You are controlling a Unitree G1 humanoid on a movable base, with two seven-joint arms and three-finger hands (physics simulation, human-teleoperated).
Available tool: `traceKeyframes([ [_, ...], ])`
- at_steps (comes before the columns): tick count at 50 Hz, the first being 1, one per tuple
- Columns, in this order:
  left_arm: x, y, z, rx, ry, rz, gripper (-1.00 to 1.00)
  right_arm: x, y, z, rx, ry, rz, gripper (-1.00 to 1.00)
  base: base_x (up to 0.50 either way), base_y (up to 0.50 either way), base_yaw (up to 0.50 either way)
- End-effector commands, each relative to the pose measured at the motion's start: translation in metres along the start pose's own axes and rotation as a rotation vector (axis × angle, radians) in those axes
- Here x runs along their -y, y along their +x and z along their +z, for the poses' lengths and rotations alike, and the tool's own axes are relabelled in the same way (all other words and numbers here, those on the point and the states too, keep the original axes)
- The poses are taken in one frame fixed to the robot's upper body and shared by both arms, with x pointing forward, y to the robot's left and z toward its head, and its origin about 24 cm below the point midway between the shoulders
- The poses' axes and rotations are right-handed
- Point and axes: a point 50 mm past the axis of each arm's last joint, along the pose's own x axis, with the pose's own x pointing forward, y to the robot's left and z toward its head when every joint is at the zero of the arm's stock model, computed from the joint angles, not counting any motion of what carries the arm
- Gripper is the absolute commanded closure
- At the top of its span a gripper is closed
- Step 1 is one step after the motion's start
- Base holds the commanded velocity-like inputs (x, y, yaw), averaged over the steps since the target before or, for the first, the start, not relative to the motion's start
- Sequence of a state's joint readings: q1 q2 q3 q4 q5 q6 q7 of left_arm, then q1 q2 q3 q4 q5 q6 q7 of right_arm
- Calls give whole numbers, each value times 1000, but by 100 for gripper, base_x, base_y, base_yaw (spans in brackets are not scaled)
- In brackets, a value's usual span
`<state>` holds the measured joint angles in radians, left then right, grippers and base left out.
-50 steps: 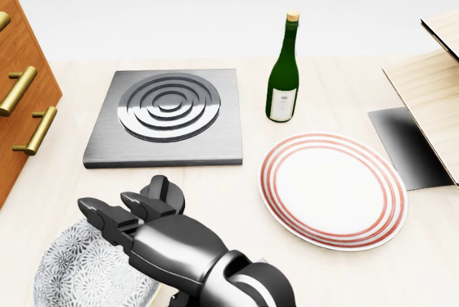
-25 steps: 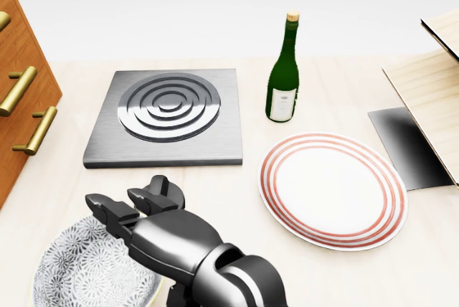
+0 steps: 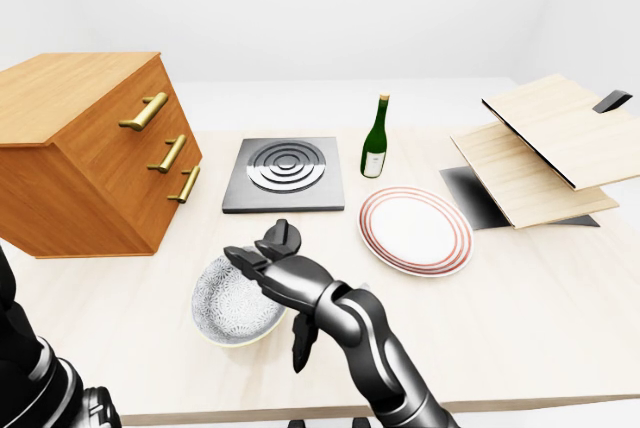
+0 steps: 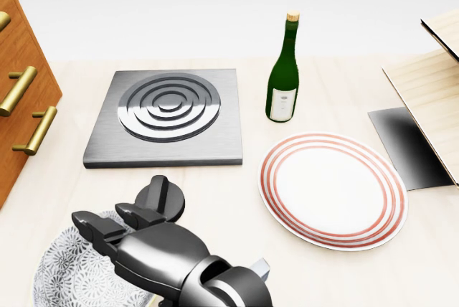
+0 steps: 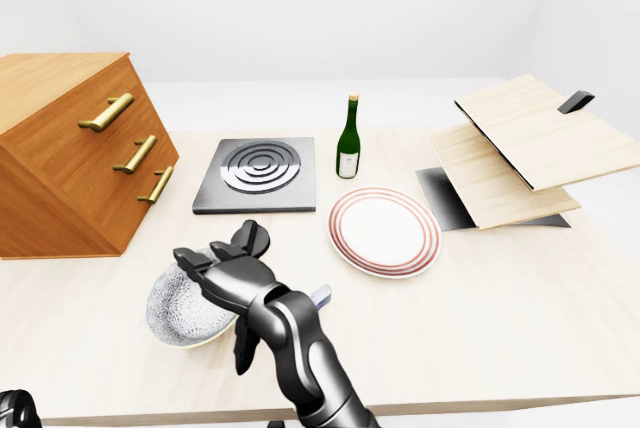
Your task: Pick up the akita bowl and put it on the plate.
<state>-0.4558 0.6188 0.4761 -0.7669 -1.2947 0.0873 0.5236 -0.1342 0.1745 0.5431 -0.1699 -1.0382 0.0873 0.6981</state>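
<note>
Akita bowl (image 3: 228, 300): grey-patterned, standing on the pale table (image 3: 520, 298) directly under and to the left of my right hand (image 4: 147, 242), near the bottom edge of the head view. My hand lies over the bowl's right rim, with two fingers stretched out flat above the inside of the bowl and the third hanging down outside the wall, well apart from them. The fingers are spread and not clamped on the bowl. Plate (image 4: 333, 189): white with red rings, on the table to the right of my hand and apart from it. Green bottle (image 4: 283, 77): upright, beyond the plate, up and to the right of my hand. Grey hob (image 4: 168, 113): straight beyond my fingers. Wooden drawer unit (image 3: 80, 163): to the left of my hand.
</note>
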Motion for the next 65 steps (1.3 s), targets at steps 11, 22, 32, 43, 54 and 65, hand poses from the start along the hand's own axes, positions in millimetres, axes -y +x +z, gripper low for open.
traceKeyframes([
  [11,0,-1,0,-2,-1,-1,-100,-16,4,-4,-42,-25,64,-100,0,0,0],
  [22,1,0,1,0,-2,-8,-100,-17,11,-10,-80,-36,82,-100,0,0,0],
  [32,2,0,1,-3,-3,-9,-100,-16,12,-14,-103,-37,85,-100,0,0,0],
  [43,2,0,0,-4,-5,-9,-100,-23,20,-13,-107,-36,121,-100,0,0,0],
  [54,1,1,2,-3,-5,-8,-100,-32,25,-14,-111,-17,166,-100,0,0,0],
  [65,1,0,2,-5,-5,-9,-100,-39,23,-24,-138,9,194,-100,0,0,0],
])
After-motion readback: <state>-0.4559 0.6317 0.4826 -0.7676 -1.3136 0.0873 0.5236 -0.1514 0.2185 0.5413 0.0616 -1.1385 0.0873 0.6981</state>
